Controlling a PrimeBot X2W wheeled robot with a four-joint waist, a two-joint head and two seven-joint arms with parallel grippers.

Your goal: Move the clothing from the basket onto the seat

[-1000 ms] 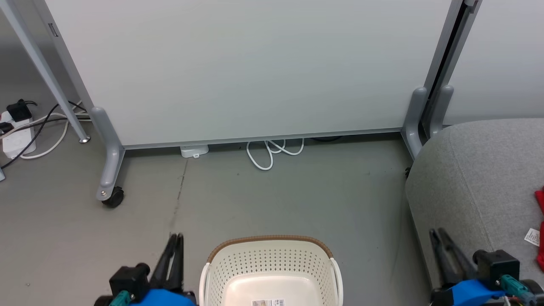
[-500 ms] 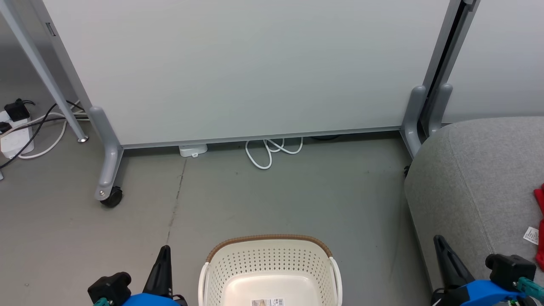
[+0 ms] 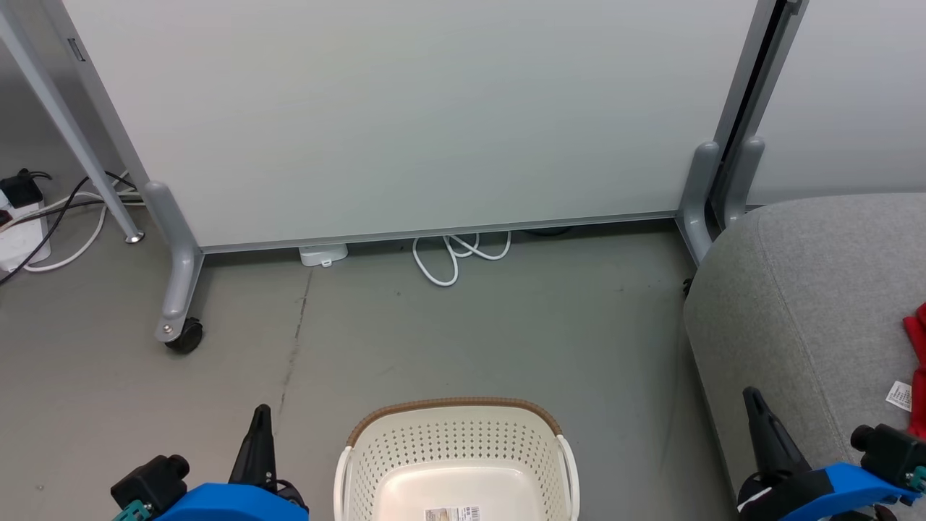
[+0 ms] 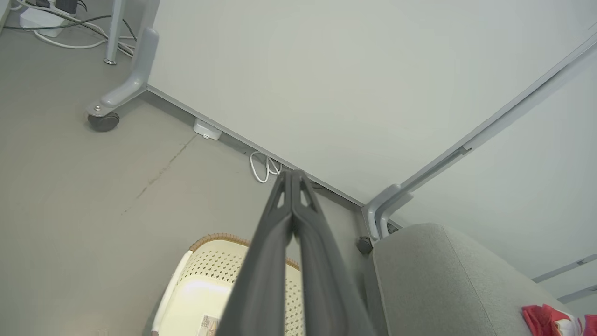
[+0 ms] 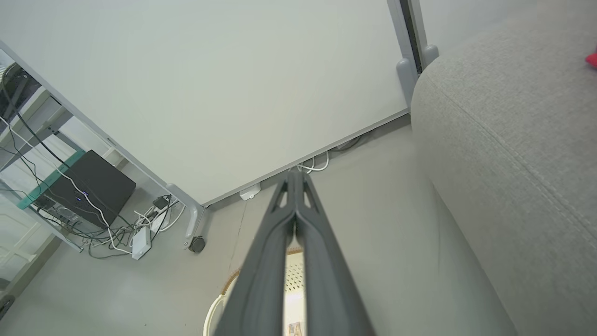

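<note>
The cream basket (image 3: 456, 441) with its brown rim stands on the floor at the bottom centre, holding nothing but a paper label (image 3: 452, 514). Red clothing (image 3: 917, 362) lies on the grey seat (image 3: 803, 304) at the right edge; it also shows as a red heap with a white part (image 4: 550, 319) in the left wrist view. My left gripper (image 3: 259, 416) is shut and sits left of the basket. My right gripper (image 3: 752, 396) is shut, over the seat's front corner. Both hold nothing: left gripper (image 4: 291, 173), right gripper (image 5: 294, 173).
A large pale partition panel (image 3: 405, 116) on grey castor feet (image 3: 181, 333) stands behind the floor area. White cable loops (image 3: 452, 253) lie under it. A power strip with cords (image 3: 22, 224) sits at the far left. Grey floor (image 3: 470, 333) separates basket and panel.
Both arms have barely moved; the left gripper shifted slightly left, away from the basket. The head view has drifted slightly.
</note>
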